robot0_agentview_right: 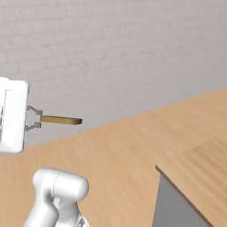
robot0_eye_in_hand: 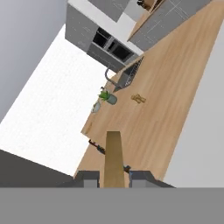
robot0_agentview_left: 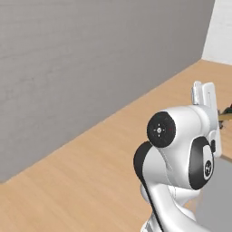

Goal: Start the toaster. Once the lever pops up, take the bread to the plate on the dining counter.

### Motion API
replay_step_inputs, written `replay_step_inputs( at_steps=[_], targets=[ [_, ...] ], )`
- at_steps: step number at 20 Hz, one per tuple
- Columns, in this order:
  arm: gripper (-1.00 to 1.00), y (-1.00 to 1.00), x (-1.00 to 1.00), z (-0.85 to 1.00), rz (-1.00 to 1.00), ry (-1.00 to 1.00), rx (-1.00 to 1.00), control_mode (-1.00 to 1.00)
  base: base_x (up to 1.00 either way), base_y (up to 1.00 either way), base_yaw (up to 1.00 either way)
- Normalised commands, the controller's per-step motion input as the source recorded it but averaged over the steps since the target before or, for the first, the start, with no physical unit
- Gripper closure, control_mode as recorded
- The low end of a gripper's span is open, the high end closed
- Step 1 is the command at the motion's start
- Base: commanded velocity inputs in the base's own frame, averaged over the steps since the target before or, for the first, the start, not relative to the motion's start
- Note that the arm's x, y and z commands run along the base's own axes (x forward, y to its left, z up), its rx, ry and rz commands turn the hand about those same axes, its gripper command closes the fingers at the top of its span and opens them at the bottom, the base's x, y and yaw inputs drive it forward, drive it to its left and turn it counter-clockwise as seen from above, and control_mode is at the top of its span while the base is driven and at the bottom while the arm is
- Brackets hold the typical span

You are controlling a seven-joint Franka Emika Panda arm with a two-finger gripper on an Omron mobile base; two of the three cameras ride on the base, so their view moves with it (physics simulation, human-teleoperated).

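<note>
Gripping bread (robot0_agentview_right: 60, 119) in pincer (robot0_agentview_right: 36, 119); hand view adds sink (robot0_eye_in_hand: 127, 76).

Flat, even rendered light throughout, soft-edged and slightly blurry, with no strong shadows or glare.

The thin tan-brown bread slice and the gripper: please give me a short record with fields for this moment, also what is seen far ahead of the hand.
held thing: thin tan-brown bread slice, flat and level, seen edge-on
gripper: two-finger gripper, shut on one end of the slice
slice position: in the air above the light-wood floor, touching nothing else
background: grey wall
ahead in hand view: long light-wood dining counter with built-in sink, small green plant
plate: cannot tell
</note>
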Motion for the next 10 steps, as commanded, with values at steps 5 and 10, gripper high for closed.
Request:
replay_step_inputs(
  at_steps=[5, 10],
  targets=[
    [1.0, 0.0, 0.0, 0.0, 0.0, 0.0, 0.0, 1.0, 1.0, 0.32, -0.39],
    [1.0, 0.0, 0.0, 0.0, 0.0, 0.0, 0.0, 1.0, 1.0, 0.23, -0.4]
  ],
)
